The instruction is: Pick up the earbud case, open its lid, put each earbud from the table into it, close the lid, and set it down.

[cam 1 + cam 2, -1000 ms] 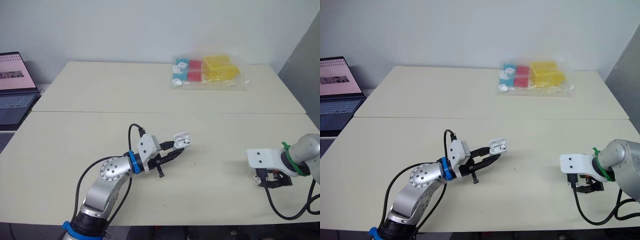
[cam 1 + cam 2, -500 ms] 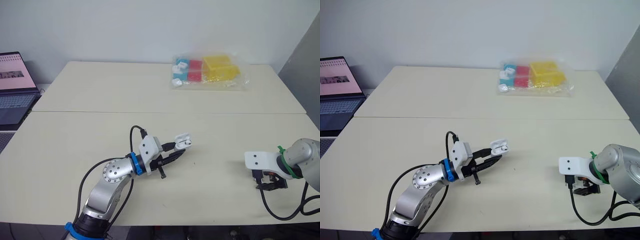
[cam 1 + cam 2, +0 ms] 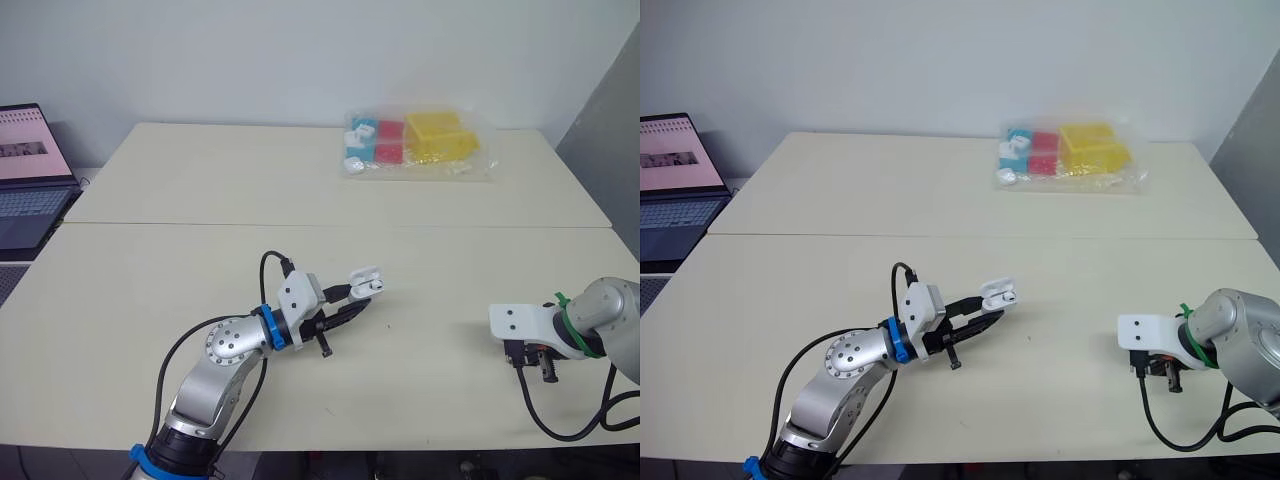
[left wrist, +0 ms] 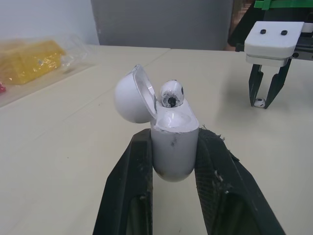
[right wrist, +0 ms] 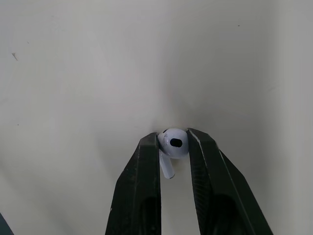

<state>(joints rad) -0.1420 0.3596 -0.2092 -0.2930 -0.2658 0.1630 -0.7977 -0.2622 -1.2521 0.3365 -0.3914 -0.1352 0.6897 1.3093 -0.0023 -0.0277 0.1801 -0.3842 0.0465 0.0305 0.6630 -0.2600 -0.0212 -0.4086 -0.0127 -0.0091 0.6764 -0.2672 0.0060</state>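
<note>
tabletop: two cream tables, a near table [image 3: 120, 330] and a far table [image 3: 220, 170], pushed edge to edge
seam: a straight dark seam [image 3: 300, 225] runs across where they meet
far table: a clear plastic bag [image 3: 475, 160] lies towards its right end, holding a yellow box [image 3: 435, 135], a red block [image 3: 388, 142] and blue and white pieces [image 3: 358, 140]
near table: a white earbud [image 5: 175, 145] sits at the surface on the right side, touched on both sides by the fingers of the right gripper [image 5: 173, 137]; resting or just lifted, cannot tell
mark: a tiny dark speck [image 3: 390, 324] near the middle of the near table

The left arm [image 3: 225, 345] stretches forward and inward, the left jaws clamped on the case [image 4: 173, 147] body; the right arm [image 3: 603, 312] bends inward, the right jaws pointing down, pinching an earbud [image 5: 174, 143] at their tips
</note>
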